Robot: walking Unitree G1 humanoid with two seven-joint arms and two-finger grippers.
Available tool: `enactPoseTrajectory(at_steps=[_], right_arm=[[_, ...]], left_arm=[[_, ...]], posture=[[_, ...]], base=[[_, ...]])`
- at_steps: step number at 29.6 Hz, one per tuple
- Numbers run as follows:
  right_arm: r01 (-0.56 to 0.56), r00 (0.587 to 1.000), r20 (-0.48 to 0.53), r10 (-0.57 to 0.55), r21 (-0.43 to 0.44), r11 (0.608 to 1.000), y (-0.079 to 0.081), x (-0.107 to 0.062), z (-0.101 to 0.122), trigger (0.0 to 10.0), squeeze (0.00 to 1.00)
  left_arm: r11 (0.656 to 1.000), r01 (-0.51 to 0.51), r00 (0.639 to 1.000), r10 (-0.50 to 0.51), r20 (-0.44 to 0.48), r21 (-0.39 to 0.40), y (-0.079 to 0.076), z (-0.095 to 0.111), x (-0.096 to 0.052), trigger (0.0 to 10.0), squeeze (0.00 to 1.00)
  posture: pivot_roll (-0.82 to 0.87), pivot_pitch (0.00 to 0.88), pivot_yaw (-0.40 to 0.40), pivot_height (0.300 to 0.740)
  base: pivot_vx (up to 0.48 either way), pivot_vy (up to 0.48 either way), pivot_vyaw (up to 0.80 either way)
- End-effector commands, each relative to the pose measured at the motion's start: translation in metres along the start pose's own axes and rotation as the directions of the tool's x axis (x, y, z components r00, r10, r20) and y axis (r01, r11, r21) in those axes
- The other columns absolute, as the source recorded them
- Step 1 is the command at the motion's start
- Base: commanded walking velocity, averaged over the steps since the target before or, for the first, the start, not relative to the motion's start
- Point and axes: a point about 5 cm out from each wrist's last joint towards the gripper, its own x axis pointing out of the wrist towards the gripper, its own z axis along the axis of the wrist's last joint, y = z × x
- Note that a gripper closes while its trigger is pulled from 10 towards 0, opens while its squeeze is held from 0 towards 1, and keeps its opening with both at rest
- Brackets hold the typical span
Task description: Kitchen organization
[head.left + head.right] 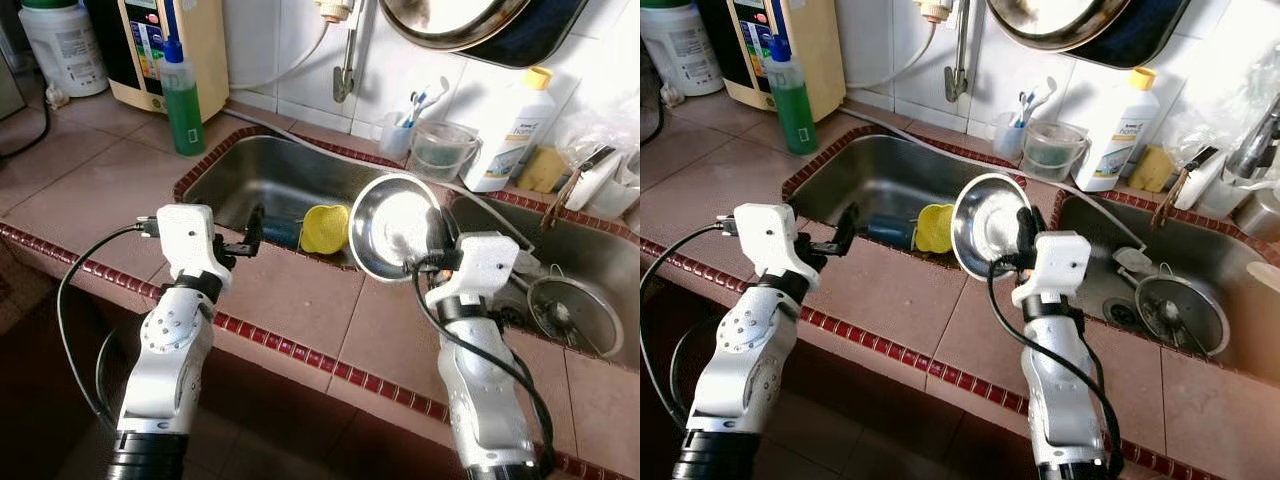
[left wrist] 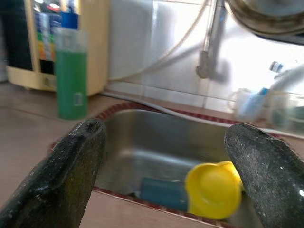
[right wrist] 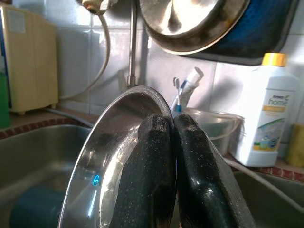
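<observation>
My right hand (image 1: 1022, 232) is clenched on the rim of a steel bowl (image 1: 395, 225), its two black fingers (image 3: 156, 161) pressed together with the thin metal edge between them. The bowl is held on edge, tilted, its hollow facing back toward me, above the tiled strip of bench (image 1: 290, 300) that divides the left sink (image 1: 250, 175) from the right sink (image 1: 600, 265). Pinching the rim is, I judge, the only purchase on so shallow and smooth a dish, and carrying it edgewise keeps it clear of the sink walls. The right arm rises from below the bench edge, forearm near upright, wrist just right of the bowl.

My left hand (image 1: 252, 232) is released, fingers (image 2: 71, 166) spread wide and grasping nothing, poised over the near rim of the left sink. It points toward a yellow cup (image 1: 324, 229) lying on its side in that sink, beside a dark blue object (image 2: 161, 194); I judge the cup its likely next target. A green bottle (image 1: 182, 100) stands on the bench beyond the left sink's far left corner. A strainer (image 1: 574, 312) lies in the right sink.
</observation>
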Motion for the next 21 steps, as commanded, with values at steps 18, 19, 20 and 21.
enactPoseTrajectory(at_steps=[18, 19, 20, 21], right_arm=[[0.036, 0.998, 0.053, -0.033, -0.049, 0.998, -0.004, 0.0025, 0.0067, 10.0, 0.0], [0.036, 0.998, 0.054, -0.034, -0.048, 0.998, -0.0043, 0.003, 0.007, 10.0, 0.0], [0.036, 0.998, 0.056, -0.033, -0.049, 0.998, -0.0043, 0.0032, 0.0071, 10.0, 0.0], [0.035, 0.998, 0.056, -0.033, -0.049, 0.998, -0.0043, 0.0033, 0.0071, 10.0, 0.0]], left_arm=[[1.0, -0.019, 0.999, 0.018, 0.031, 0.019, 0.0061, 0.0006, 0.006, 10.0, 0.0], [1.0, -0.019, 0.999, 0.019, 0.032, 0.021, 0.0066, 0.001, 0.0061, 10.0, 0.0], [1.0, -0.019, 0.999, 0.018, 0.034, 0.022, 0.007, 0.0012, 0.0062, 10.0, 0.0], [1.0, -0.019, 0.999, 0.018, 0.035, 0.022, 0.0072, 0.0013, 0.0061, 10.0, 0.0]], posture=[[-0.2, 0.0, -0.041, 0.74], [-0.2, 0.0, -0.041, 0.74], [-0.2, 0.0, -0.042, 0.74], [-0.2, 0.0, -0.042, 0.74]], base=[[0.0, 0.0, 0.0], [0.0, 0.0, 0.0], [0.0, 0.0, 0.0], [0.0, 0.0, 0.0]])
